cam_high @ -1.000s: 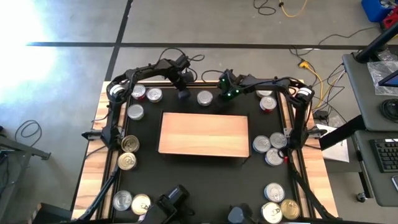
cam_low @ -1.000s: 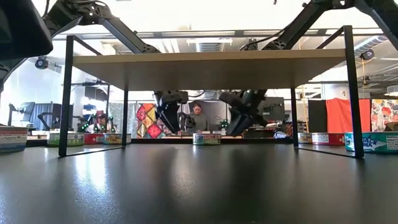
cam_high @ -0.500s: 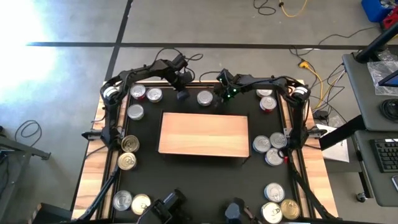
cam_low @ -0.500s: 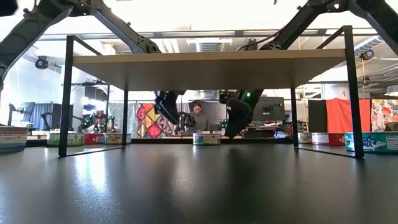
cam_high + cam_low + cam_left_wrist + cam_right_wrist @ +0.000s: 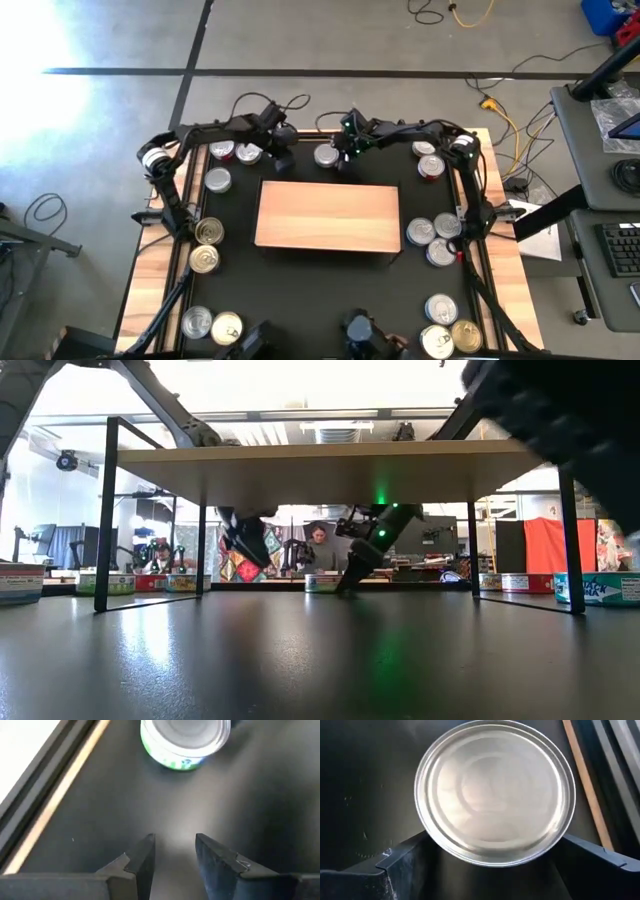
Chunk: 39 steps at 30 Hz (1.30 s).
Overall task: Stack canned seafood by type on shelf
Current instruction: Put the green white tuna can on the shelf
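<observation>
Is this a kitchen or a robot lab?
Probably a robot lab. Two dark robot arms work at a black mat with tins around a small wooden shelf, cables lie on the floor, and a desk with a keyboard stands nearby.

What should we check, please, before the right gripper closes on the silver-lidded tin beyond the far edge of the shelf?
1. Right gripper open, one finger on either side of the silver-lidded tin: ok.
2. Tin upright, flat on the black mat: ok.
3. Fingers low enough to grip the tin's wall: cannot tell.
4. Left gripper clear of that tin: ok, it is empty, fingers apart, over bare mat short of a green-labelled tin.
5. Shelf top free to receive a tin: ok, nothing on it.
6. Neighbouring tins clear of the right gripper's fingers: ok, none within its wrist view.
</observation>
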Available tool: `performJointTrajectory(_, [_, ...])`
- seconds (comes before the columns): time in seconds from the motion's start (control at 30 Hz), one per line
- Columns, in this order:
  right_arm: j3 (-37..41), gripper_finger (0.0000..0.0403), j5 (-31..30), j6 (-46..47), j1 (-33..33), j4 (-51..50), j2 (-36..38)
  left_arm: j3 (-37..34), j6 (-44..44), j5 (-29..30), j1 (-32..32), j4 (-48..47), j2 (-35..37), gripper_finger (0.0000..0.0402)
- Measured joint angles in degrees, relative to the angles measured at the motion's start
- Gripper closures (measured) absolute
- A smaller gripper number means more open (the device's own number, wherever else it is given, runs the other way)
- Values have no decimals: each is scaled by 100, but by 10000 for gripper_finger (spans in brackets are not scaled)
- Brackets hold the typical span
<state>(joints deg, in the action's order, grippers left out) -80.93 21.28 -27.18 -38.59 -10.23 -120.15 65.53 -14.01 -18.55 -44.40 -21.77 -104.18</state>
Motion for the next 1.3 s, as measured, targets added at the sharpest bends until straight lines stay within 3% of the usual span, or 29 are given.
performJointTrajectory(0.1, [-220,31,13,36,59,18,-164,33,53,4,0,331,-280,277])
performJointTrajectory(0.43, [-405,31,125,30,211,203,-273,860,1,37,-2,175,-1243,277])
performJointTrajectory(0.8, [-393,31,54,488,360,430,-12,1006,-372,131,0,44,-1321,277])
performJointTrajectory(1.3, [-343,31,41,271,381,183,-128,975,-700,2,101,51,-1303,277])
